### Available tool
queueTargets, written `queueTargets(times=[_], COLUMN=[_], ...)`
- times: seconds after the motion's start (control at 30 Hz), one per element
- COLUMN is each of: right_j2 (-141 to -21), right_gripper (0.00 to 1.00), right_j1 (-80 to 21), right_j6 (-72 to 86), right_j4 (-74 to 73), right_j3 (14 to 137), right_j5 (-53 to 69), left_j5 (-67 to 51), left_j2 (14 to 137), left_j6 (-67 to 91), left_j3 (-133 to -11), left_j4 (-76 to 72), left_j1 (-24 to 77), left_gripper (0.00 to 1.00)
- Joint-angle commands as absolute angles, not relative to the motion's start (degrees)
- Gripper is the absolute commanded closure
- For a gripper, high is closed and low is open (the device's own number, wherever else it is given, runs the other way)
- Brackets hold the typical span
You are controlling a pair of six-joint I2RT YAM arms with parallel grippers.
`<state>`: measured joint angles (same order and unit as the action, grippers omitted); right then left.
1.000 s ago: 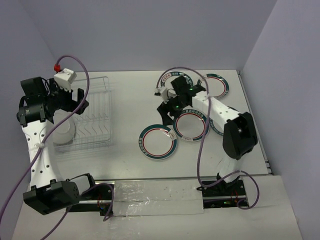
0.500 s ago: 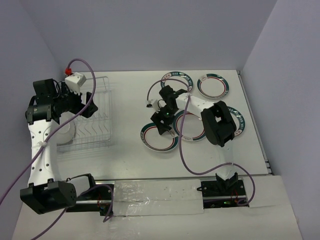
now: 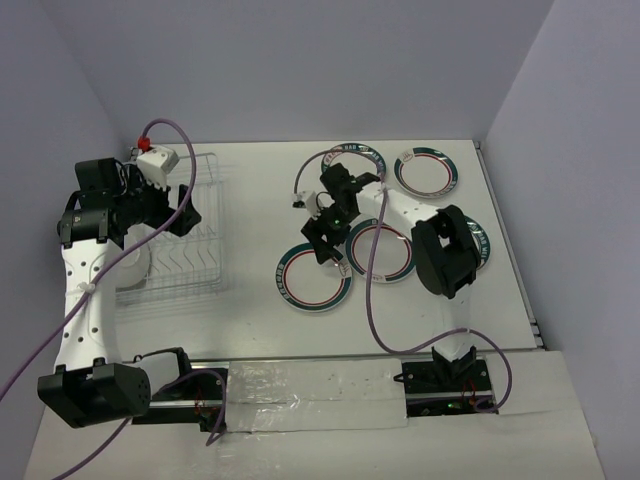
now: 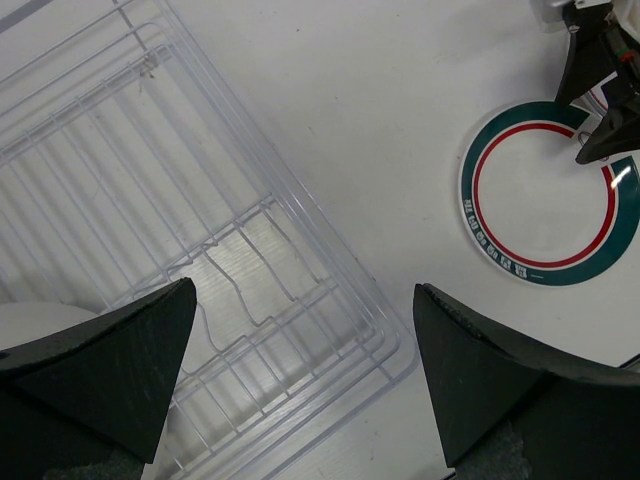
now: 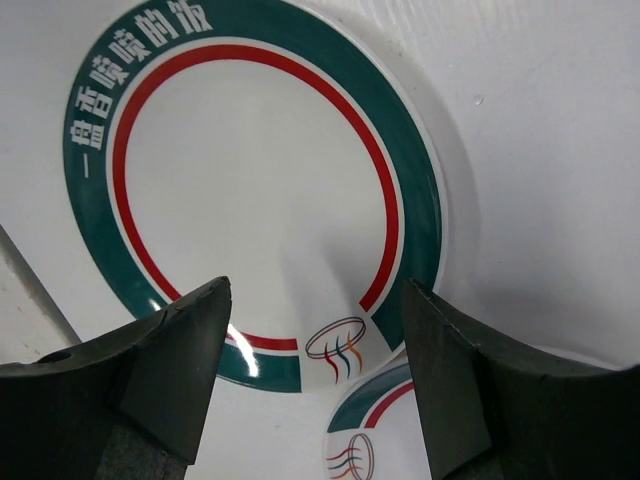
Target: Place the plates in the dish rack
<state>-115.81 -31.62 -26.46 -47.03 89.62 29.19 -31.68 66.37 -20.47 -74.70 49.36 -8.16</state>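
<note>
The right gripper (image 5: 315,325) is spread wide and empty, its fingers over the far rim of a teal-rimmed plate (image 5: 255,190) lying flat on the table (image 3: 250,195). I cannot tell whether they touch it. The left gripper (image 4: 300,340) is also spread wide, holding nothing, above a corner of the rack (image 4: 150,165). A white plate (image 3: 128,268) sits in the rack's left side.

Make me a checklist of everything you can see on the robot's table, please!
Surface: white table.
Job's things: wire rack on the left, one white plate seemingly in it; five teal-rimmed plates flat on the table.
Clutter: nothing seen.
Grippers: left gripper open over the rack; right gripper open over the nearest plate.
Cables: a purple cable loops along each arm.
Surroundings: plain pale walls on three sides.
</note>
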Motion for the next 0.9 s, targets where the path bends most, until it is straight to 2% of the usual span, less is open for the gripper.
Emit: queueTargets(times=[0.0,0.17,0.6,0.77,0.87], right_j2=[-111.63,-111.62,-121.98,-126.37,-129.09], right_gripper=[0.24,0.24,0.21,0.27,0.37], right_j1=[-31.46,-31.46,-30.24,-29.71,-29.18], right_j6=[-26.37,-26.28,-32.08,-34.36,-36.11], right_j4=[-48.78,-47.47,-47.55,-50.01,-52.89], right_j3=[92.46,92.72,98.35,100.63,102.73], right_j5=[29.97,28.22,22.15,26.27,29.87], left_j5=[-31.55,-31.2,-30.59,-30.67,-31.38], left_j2=[66.27,66.27,66.18,66.44,66.8], left_j6=[-19.07,-19.16,-19.07,-18.72,-18.37], left_j3=[-75.23,-75.15,-73.65,-73.56,-73.39], left_j4=[46.93,46.85,46.41,46.23,46.23], left_j1=[-7.65,-7.38,-6.59,-6.5,-6.42], left_gripper=[0.01,0.01,0.01,0.01,0.01])
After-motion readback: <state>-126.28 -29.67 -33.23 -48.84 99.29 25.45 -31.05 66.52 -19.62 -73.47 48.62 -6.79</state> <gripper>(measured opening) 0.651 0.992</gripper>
